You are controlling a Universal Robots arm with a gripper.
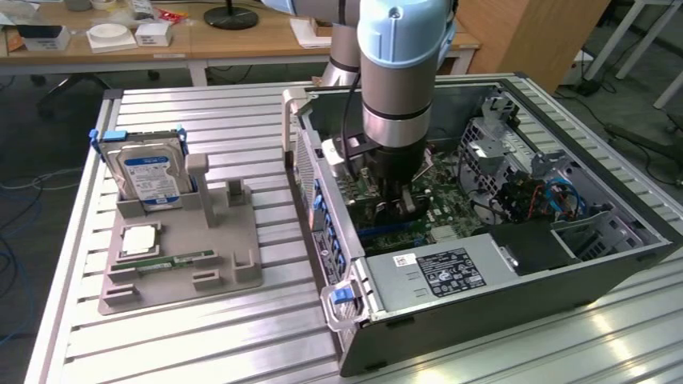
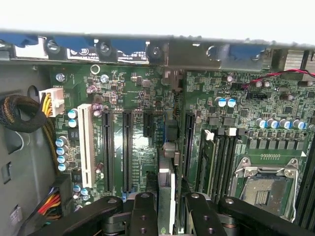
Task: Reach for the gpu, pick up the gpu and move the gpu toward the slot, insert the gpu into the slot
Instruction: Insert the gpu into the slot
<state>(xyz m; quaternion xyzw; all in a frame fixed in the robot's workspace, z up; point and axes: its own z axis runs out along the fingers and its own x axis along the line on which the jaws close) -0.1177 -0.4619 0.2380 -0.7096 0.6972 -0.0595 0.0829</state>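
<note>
Currently I have the arm (image 1: 397,72) lowered into the open computer case (image 1: 555,272), which lies on its side on the slatted metal table (image 1: 213,336). The gripper (image 2: 166,206) sits just above the green motherboard (image 2: 142,93). In the wrist view its two black fingers (image 2: 142,216) are partly closed, clamped on the thin edge of the gpu (image 2: 166,191), which stands upright between them and runs down toward the board. The card's lower edge lies close to the board, between the long black slot (image 2: 189,142) beside the memory sockets and the short black connector (image 2: 147,124) on its other side. I cannot tell whether the edge is already seated in the slot or only touching it; the gripper blocks that contact line.

Two further long black slots (image 2: 107,147) and a white slot (image 2: 85,142) lie parallel to it, on the far side from the silver processor socket (image 2: 266,184). A bundle of yellow, red and black power cables (image 2: 47,204) runs along the case wall.

In the exterior view, the grey parts holder (image 1: 181,256) rests on the table to the exterior view's left of the case. It carries the upright hard drive (image 1: 149,176) with its blue-white label, plus a square chip (image 1: 141,238) and a small green memory stick (image 1: 176,262) lying flat. The power supply (image 1: 443,272) with its black label occupies the near end of the case.
</note>
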